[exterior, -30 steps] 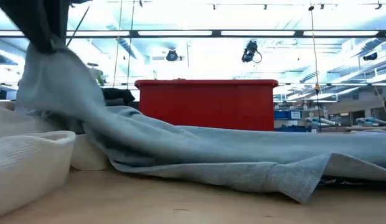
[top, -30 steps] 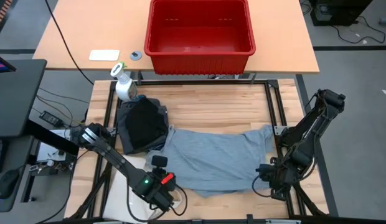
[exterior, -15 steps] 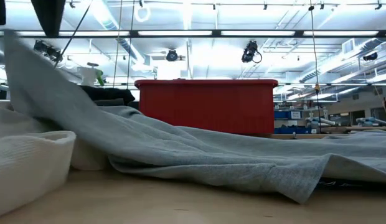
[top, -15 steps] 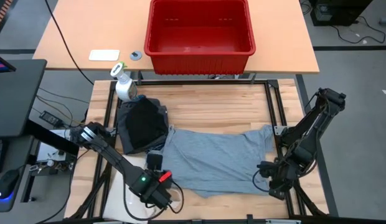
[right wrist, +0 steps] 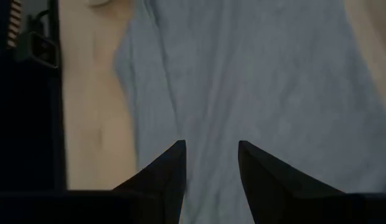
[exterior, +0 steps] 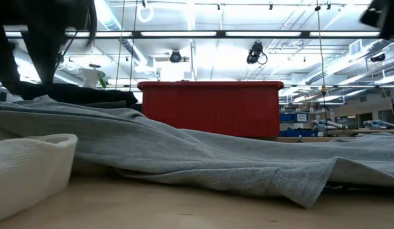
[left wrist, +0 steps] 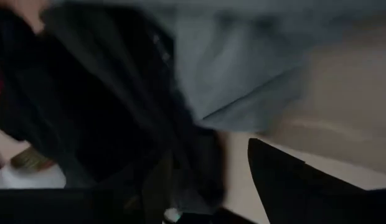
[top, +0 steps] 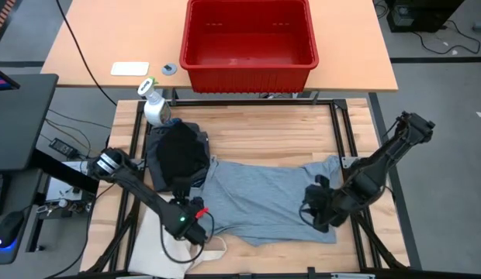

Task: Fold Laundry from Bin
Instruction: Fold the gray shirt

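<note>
A light grey shirt (top: 264,198) lies spread flat on the wooden table, and its folds fill the low view (exterior: 203,159). A black piece (top: 177,155) lies bunched at its far left, partly on a dark grey piece. The red bin (top: 250,43) stands on the far table. My left gripper (top: 181,188) hovers open over the shirt's left edge beside the black piece (left wrist: 87,106). My right gripper (top: 309,203) hovers open over the shirt's right part (right wrist: 255,74). Neither holds anything.
A white spray bottle (top: 153,105) stands at the table's far left corner. A cream tote bag (top: 186,249) lies at the near left edge, close to the low camera (exterior: 32,168). Bare wood shows beyond the shirt's far edge.
My left gripper has let go of the shirt's left edge and moved toward the far edge, nearer the black piece. That edge, raised a second ago, has fallen flat on the table. My right gripper has moved left and up, over the shirt's right part.
</note>
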`<state>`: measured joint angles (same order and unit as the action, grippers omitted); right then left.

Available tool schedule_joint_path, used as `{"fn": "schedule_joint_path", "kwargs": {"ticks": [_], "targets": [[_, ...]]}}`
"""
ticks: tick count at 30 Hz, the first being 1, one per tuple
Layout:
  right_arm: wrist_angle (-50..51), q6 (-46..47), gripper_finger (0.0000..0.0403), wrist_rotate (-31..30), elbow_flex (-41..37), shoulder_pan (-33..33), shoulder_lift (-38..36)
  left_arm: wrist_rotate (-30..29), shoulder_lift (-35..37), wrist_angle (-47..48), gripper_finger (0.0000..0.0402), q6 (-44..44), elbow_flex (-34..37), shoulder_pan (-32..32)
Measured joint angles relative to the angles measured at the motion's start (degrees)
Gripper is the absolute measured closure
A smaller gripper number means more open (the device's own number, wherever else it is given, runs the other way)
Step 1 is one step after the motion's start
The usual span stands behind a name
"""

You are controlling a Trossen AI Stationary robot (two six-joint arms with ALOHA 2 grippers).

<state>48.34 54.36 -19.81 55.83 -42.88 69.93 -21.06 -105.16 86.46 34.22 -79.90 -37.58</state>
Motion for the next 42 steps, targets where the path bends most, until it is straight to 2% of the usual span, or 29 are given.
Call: {"fn": "schedule_joint_path", "kwargs": {"ticks": [8,13,18,20,23,25,31,35,38,42], "targets": [[-3.87,-10.71,0.025,0.34,0.0,5.43,1.3,-2.15,0.0,-3.0,0.0201,0.7,8.85,1.58],[-3.9,-12.86,0.025,-0.64,-0.02,6.71,1.34,-4.11,0.34,-2.93,0.0218,1.03,8.52,1.26],[-4.58,-12.23,0.025,-0.02,-1.11,7.18,2.85,-4.37,3.47,-7.43,0.0229,1.08,7.18,0.53],[-4.71,-10.41,0.025,1.86,-2.8,7.18,4.0,-4.03,4.39,-6.23,0.0229,1.37,6.18,0.56],[-7.1,-7.3,0.025,8.36,-6.0,7.07,7.15,-2.16,5.5,-3.51,0.023,2.78,3.88,0.24],[-8.58,-5.94,0.0251,10.91,-6.49,6.6,10.1,-2.56,6.3,-5.23,0.023,2.35,1.85,-0.17],[-5.26,-6.94,0.0258,11.7,-4.17,6.03,16.82,-14.13,6.54,-15.71,0.023,-8.93,-0.77,1.03],[-8.26,-10.21,0.0263,11.9,-4.13,7.33,17.02,-11.48,6.45,-17.26,0.023,-15.26,-0.77,7.04],[-17.41,-14.85,0.0266,6.89,-4.13,8.55,16.55,-8.93,6.45,-12.8,0.023,-19.22,-0.77,11.07],[-33.11,-24.46,0.0268,4.24,-3.98,10.14,18.21,4.12,6.45,-10.83,0.023,-23.98,-0.74,12.59]]}}
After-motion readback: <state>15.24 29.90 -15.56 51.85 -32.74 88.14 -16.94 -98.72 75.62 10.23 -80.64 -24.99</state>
